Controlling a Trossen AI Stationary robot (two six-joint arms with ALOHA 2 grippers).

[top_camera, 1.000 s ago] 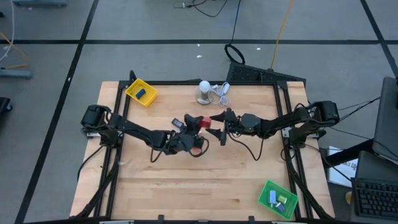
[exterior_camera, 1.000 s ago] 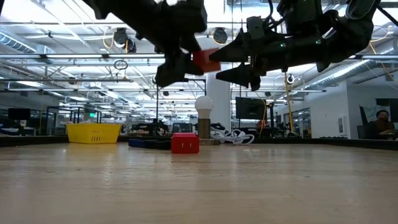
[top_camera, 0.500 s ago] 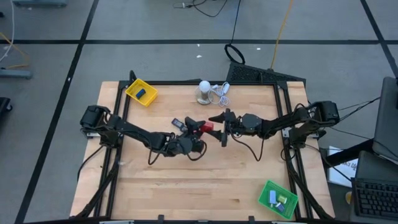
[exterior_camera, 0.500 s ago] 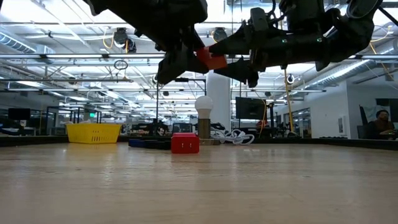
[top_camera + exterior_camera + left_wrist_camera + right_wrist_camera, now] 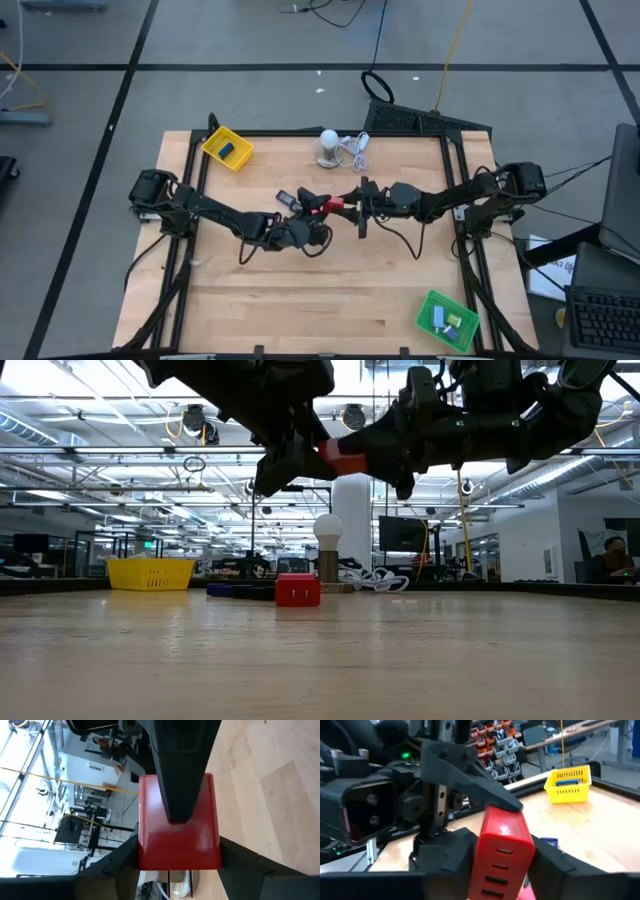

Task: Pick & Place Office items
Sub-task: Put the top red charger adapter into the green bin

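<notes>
High view: above mid-table, the left gripper [image 5: 318, 208] and right gripper [image 5: 348, 203] both clamp one red block [image 5: 329, 205] (another red block [image 5: 297, 590] sits below).

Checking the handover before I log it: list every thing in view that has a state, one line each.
red block: held in the air between both grippers.
left gripper: shut on the red block.
right gripper: shut on the same red block, from the opposite side.
second red block: resting on the table, untouched.
yellow tray: at the table's far left corner, holding a blue piece.
green tray: at the near right corner, holding small pieces.
</notes>
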